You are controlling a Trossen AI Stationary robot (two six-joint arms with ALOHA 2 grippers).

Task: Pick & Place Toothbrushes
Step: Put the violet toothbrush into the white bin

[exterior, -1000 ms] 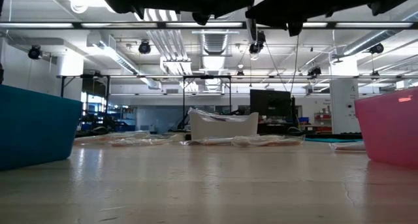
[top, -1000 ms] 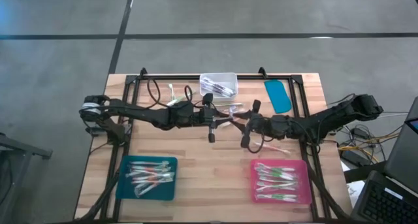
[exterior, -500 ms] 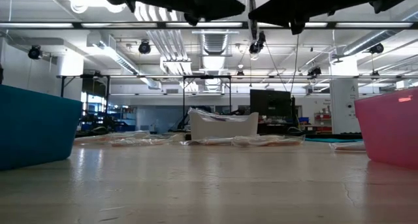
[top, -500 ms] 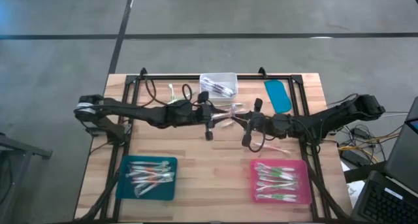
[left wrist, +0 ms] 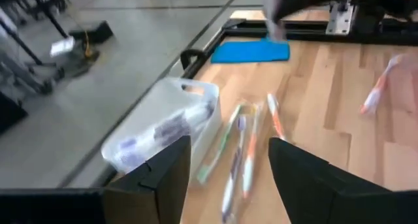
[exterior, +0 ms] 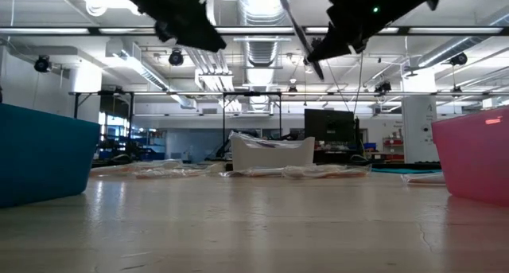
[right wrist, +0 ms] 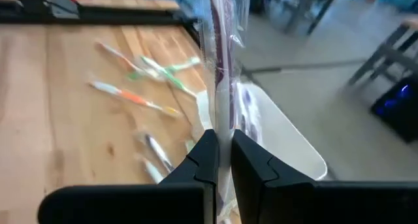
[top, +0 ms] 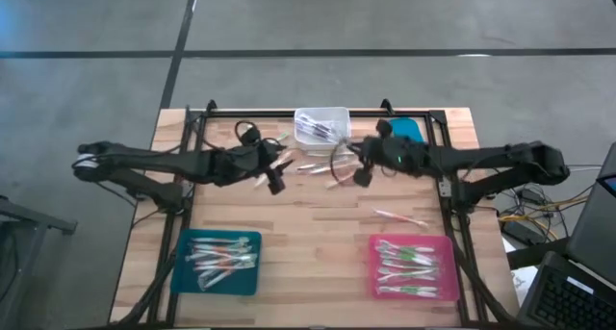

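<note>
**Right arm carrying 1 wrapped toothbrush, left arm empty**

Light wooden slatted table (top: 318, 243) held everything. At its near edge sat 2 flat trays: teal rectangular plastic tray (top: 218, 262) on the left, pink rectangular plastic tray (top: 412, 266) on the right, both already holding several thin whitish toothbrushes (top: 404, 265). Small white translucent rectangular bin (top: 321, 124) stood at the far edge, purple-accented wrapped ones inside; flat blue lid-like piece (top: 408, 130) lay just beside it.

Right gripper (right wrist: 221, 160) hovered near the bin, fingers pressed together, pinching 1 clear-wrapped toothbrush (right wrist: 222, 61) with a dark purple stripe, upright between the fingers. Left gripper (left wrist: 228, 175) hung above the table near the bin, fingers spread, nothing between them. Loose toothbrushes (left wrist: 243, 142) lay beside the bin; 1 pink-accented stray (top: 399, 216) lay near the pink tray.

Step judged: transport, handover from left arm to right arm done in the air. Next calls for carrying it to its container, then releasing. Which container takes purple, cannot tell.
</note>
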